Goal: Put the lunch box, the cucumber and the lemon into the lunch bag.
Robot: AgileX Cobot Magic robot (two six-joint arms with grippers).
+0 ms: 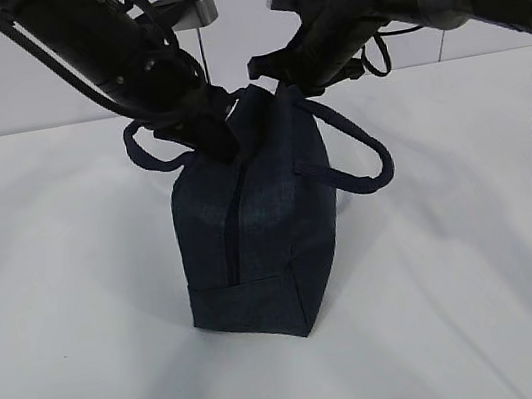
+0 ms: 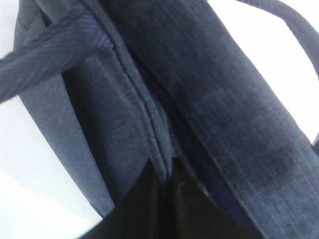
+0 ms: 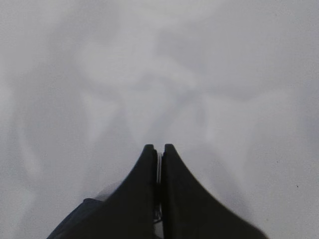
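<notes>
Meanwhile, Both Grippers at the Top of the Lunch Bag

Only the exterior view showed the whole lunch bag (image 1: 257, 236); it stood upright on its narrow end on the white worktop (image 1: 68, 292), its zipper (image 1: 233, 227) running down the near face as a closed line, one loop handle (image 1: 354, 150) sagging out to the right and another (image 1: 148, 147) looping to the left; both arms leaned in from the upper corners and met at the bag's top edge. From there the left gripper (image 1: 218, 131) was buried against the fabric beside the zipper's upper end, and the right gripper (image 1: 272, 75) sat at the top rear corner; neither one's fingertips could be made out.

The left wrist view filled in the rest; its gripper (image 2: 167, 172) was pressed together right against the seam of the navy fabric (image 2: 234, 114), though whether cloth was pinched could not be told; a strap (image 2: 47, 52) crossed the upper left. The right wrist view showed its gripper (image 3: 159, 154) pressed together above bare worktop, something thin and silvery in the slit between the jaws, and a corner of dark fabric (image 3: 82, 219) at the lower left.

What lay inside the bag could not be seen in any view; lunch box, cucumber and lemon appeared nowhere.
</notes>
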